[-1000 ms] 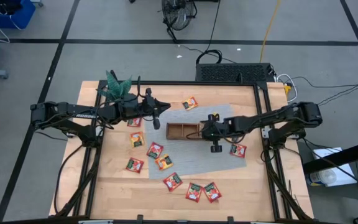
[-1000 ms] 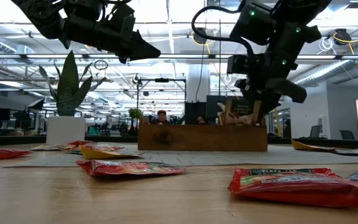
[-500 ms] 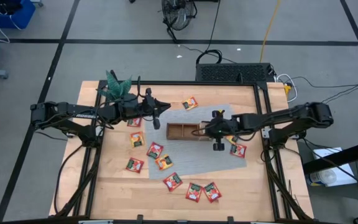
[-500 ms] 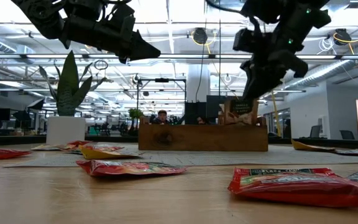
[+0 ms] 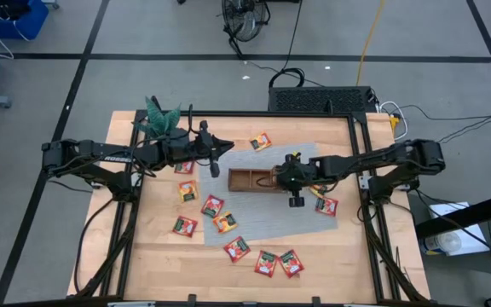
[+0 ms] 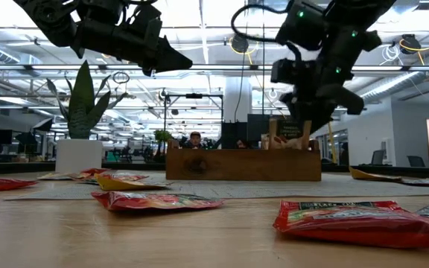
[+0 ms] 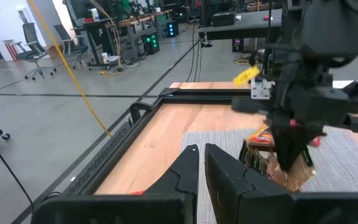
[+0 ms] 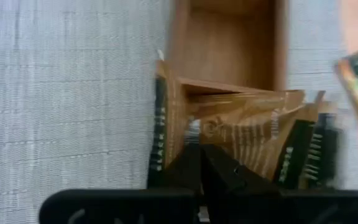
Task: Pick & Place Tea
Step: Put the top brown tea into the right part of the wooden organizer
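Note:
Several red tea sachets [image 5: 212, 205] lie flat on the wooden table and on the grey mat [image 5: 254, 217]. A few brownish sachets [image 8: 247, 130] stand on edge in the right compartment of the brown tray [image 5: 250, 180], with their tops above its rim [image 6: 285, 132]. My right gripper [image 8: 197, 149] is shut, with its tips down at these standing sachets. My left gripper [image 5: 216, 159] hovers shut and level above the table, left of the tray, with nothing between its fingers [image 7: 188, 171]. My right gripper's shut fingertips [image 6: 306, 128] come slanting down from the table's right side onto the upper part of the standing brownish sachets [image 8: 219, 127]. The fingers themselves cover the exact place of contact. The sachets stay on edge in the tray's compartment.
A potted plant [image 5: 162, 119] stands at the table's far left corner, behind my left arm. Red sachets are scattered toward the near edge [image 5: 265, 263] and a yellow one lies on the far side [image 5: 261, 141]. Another [image 5: 326, 205] lies under my right arm. The tray's left compartment [image 5: 239, 179] has bare wood.
My right gripper, shut throughout, first rose and drew back toward the table's right edge. It then came down again toward the tray onto the standing sachets. The sachets in the tray stay upright.

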`<state>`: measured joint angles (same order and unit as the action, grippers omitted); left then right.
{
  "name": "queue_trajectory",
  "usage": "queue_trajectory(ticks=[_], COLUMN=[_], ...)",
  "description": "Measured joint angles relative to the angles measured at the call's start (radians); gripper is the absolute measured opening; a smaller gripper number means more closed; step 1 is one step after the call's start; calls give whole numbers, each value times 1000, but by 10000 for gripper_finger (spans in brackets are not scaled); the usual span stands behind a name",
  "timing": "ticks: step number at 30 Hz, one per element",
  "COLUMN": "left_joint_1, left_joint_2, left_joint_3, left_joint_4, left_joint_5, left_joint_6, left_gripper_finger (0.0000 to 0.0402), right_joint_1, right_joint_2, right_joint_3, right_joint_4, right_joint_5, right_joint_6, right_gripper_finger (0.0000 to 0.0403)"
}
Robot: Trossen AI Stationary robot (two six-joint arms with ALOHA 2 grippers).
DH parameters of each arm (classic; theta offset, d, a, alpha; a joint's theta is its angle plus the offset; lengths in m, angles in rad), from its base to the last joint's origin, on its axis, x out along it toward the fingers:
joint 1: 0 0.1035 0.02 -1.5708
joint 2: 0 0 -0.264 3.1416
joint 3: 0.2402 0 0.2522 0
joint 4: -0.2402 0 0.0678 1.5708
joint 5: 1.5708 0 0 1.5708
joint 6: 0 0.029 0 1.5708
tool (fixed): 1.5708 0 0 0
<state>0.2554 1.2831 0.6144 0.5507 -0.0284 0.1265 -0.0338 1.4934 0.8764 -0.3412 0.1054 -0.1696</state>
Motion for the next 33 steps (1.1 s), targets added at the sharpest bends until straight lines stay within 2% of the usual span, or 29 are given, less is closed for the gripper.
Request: queue_trajectory(ticks=[8, 24, 30, 31, 33], left_joint_1=[0, 0, 0, 0, 0], left_joint_2=[0, 0, 0, 0, 0], left_joint_3=[0, 0, 0, 0, 0], left_joint_4=[0, 0, 0, 0, 0], left_joint_5=[0, 0, 0, 0, 0], left_joint_6=[0, 0, 0, 0, 0], left_gripper_finger=[35, 35, 35, 35, 35], right_joint_1=[2, 2, 29, 37, 51], right_joint_2=[31, -122, -204, -221, -246], right_joint_3=[2, 0, -1, 0, 0], right_joint_4=[-4, -31, -31, -26, -10], right_joint_5=[-3, 31, 112, 100, 8], right_joint_6=[18, 27, 40, 47, 70], right_gripper_finger=[0, 0, 0, 0, 0])
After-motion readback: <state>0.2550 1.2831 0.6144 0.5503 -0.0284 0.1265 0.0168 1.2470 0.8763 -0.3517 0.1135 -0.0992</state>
